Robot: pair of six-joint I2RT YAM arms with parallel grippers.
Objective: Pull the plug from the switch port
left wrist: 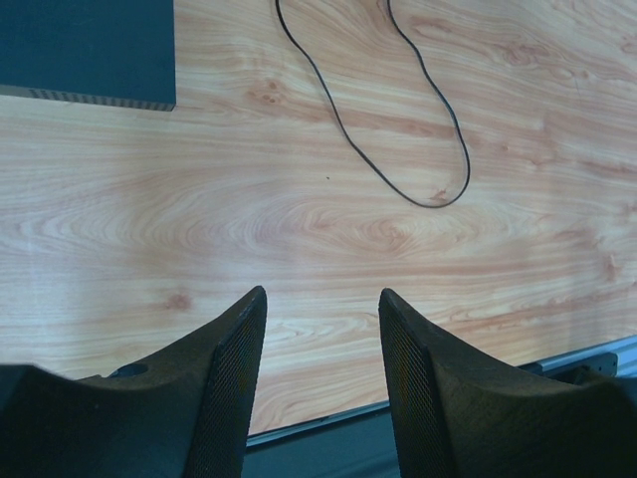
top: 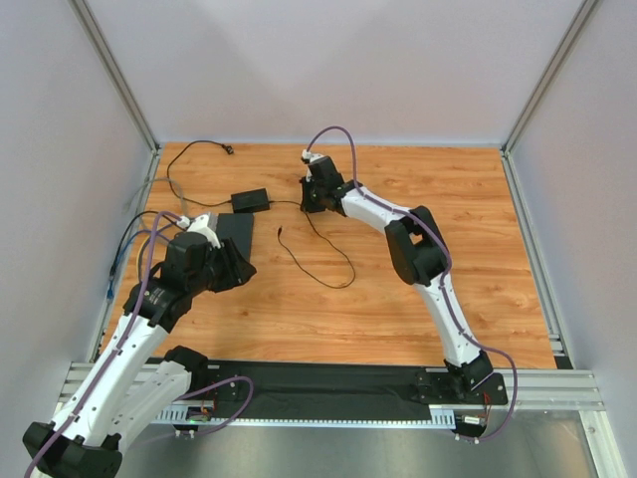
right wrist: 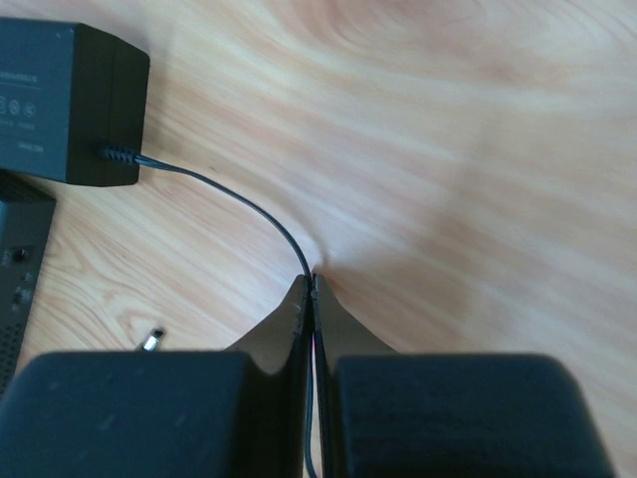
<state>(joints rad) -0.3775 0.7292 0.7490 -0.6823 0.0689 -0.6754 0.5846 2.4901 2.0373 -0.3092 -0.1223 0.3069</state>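
Note:
The switch, a flat matte black box (top: pixel 237 230), lies at the left of the table; one corner shows in the left wrist view (left wrist: pixel 90 50) and its port edge in the right wrist view (right wrist: pixel 18 269). The plug (top: pixel 281 232) lies loose on the wood, apart from the switch, with its metal tip showing in the right wrist view (right wrist: pixel 151 341). My right gripper (right wrist: pixel 314 282) is shut on the thin black cable (right wrist: pixel 249 209) near the adapter brick (right wrist: pixel 70 100); it also shows in the top view (top: pixel 312 196). My left gripper (left wrist: pixel 321 299) is open and empty, beside the switch's near edge (top: pixel 239 269).
The adapter brick (top: pixel 250 199) lies behind the switch. The cable loops across the wood (top: pixel 323 261) and shows in the left wrist view (left wrist: pixel 438 149). Blue and white cables (top: pixel 149 224) run to my left arm. Metal frame rails and grey walls border the table.

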